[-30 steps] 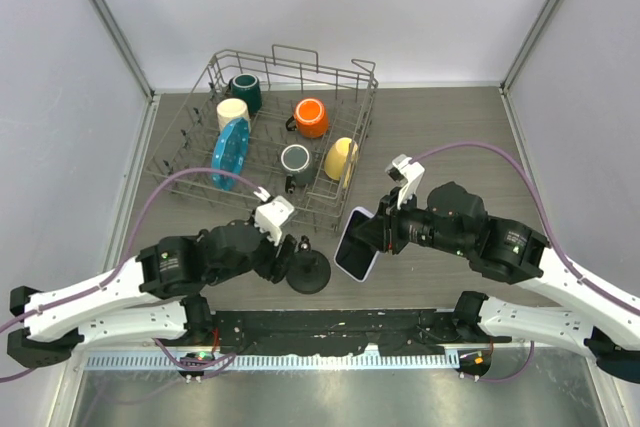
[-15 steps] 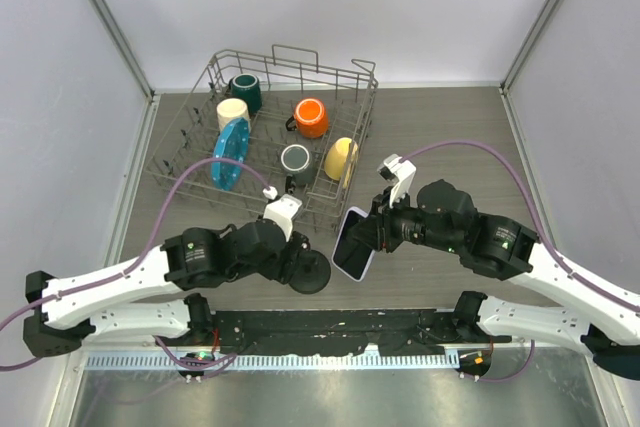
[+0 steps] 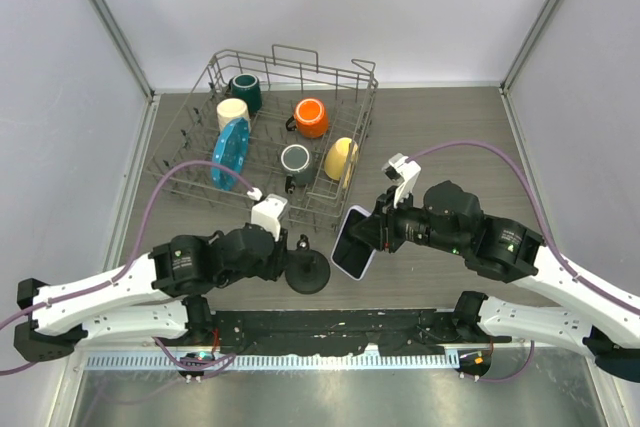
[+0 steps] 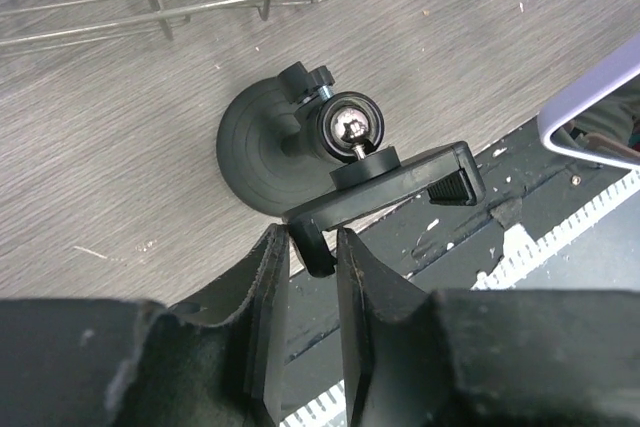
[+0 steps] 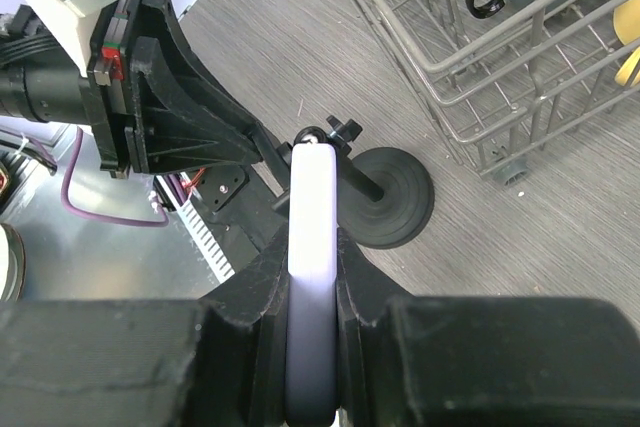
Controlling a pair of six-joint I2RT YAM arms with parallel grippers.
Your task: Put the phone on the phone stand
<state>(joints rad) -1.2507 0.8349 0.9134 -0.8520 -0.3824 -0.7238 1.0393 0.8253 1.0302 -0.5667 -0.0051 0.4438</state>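
Note:
The black phone stand (image 3: pixel 308 272) stands on its disc base near the table's front edge. In the left wrist view its base (image 4: pixel 255 147), ball joint and cradle bar (image 4: pixel 400 182) show. My left gripper (image 3: pixel 291 254) is at its left side, and its jaws (image 4: pixel 308 239) are closed around the hook at the cradle's end. My right gripper (image 3: pixel 373 232) is shut on the phone (image 3: pixel 352 243) and holds it tilted just right of the stand. The phone's pale edge (image 5: pixel 312 197) runs between the right fingers (image 5: pixel 262 287), above the stand's base (image 5: pixel 395 197). Its lilac corner (image 4: pixel 590 107) also shows in the left wrist view.
A wire dish rack (image 3: pixel 352 77) with several mugs and a blue plate (image 3: pixel 230 152) stands behind the stand, and its foot (image 5: pixel 508 172) is close to the base. A black mounting rail (image 3: pixel 330 332) runs along the near edge. Grey walls close in both sides.
My left gripper reached right over the stand, then drew back a little to the left, and now grips the cradle's hook. The right gripper with the phone shifted only slightly.

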